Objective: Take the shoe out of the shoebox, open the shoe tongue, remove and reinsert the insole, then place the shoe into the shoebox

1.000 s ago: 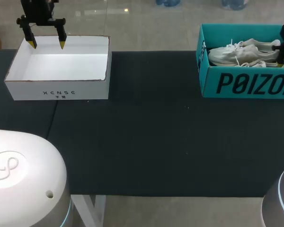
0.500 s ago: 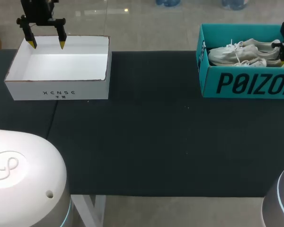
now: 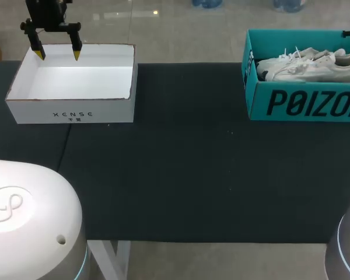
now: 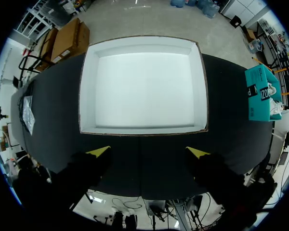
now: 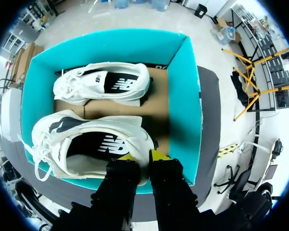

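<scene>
Right jaws pinch the heel of the nearer shoe [image 5: 82, 144], which lies in the teal shoebox [image 5: 183, 91]. Left jaws hang open above the white box [image 4: 144, 86]. Taking the shoe out looks underway; next, lift it clear of the wall.

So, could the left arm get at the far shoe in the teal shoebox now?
Unlikely: the left end effector sits over the white box, across the table from the teal shoebox, where the right end effector grips the heel of the nearer shoe.
</scene>
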You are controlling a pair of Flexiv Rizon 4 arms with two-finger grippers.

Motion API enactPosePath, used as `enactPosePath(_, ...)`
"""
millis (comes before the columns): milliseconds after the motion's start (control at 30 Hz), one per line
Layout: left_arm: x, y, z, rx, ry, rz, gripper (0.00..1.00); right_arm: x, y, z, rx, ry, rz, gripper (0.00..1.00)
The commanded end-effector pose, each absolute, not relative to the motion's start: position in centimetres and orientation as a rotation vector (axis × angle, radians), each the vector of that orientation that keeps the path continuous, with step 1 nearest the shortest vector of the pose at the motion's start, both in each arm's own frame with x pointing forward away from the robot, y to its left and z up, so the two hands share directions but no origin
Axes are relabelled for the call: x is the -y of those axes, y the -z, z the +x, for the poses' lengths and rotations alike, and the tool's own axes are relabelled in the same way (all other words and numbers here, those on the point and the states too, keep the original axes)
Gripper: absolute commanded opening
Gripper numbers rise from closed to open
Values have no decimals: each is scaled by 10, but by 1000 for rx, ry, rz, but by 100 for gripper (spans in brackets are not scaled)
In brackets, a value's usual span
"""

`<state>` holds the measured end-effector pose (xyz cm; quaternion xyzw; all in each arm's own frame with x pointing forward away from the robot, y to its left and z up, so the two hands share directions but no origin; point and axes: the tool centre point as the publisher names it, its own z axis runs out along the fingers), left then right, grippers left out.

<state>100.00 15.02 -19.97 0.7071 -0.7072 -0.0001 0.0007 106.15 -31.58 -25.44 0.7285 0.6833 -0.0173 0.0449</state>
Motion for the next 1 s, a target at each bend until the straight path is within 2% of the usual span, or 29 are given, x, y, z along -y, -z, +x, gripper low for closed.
enactPosePath(33, -150, 200, 1000, 2221, 1, 2220, 100, 311, 205, 1055, -2059, 78, 2206, 0)
enactPosePath(367, -150, 200, 1000, 2221, 1, 2220, 100, 301, 131, 1050, -2008, 63, 2149, 0)
enactPosePath(667, -150, 200, 1000, 2221, 1, 2220, 100, 294, 85, 1041, -1961, 23, 2121, 0)
enactPosePath(1000, -150, 200, 1000, 2221, 1, 2220, 100, 288, 80, 1041, -1982, 11, 2160, 0)
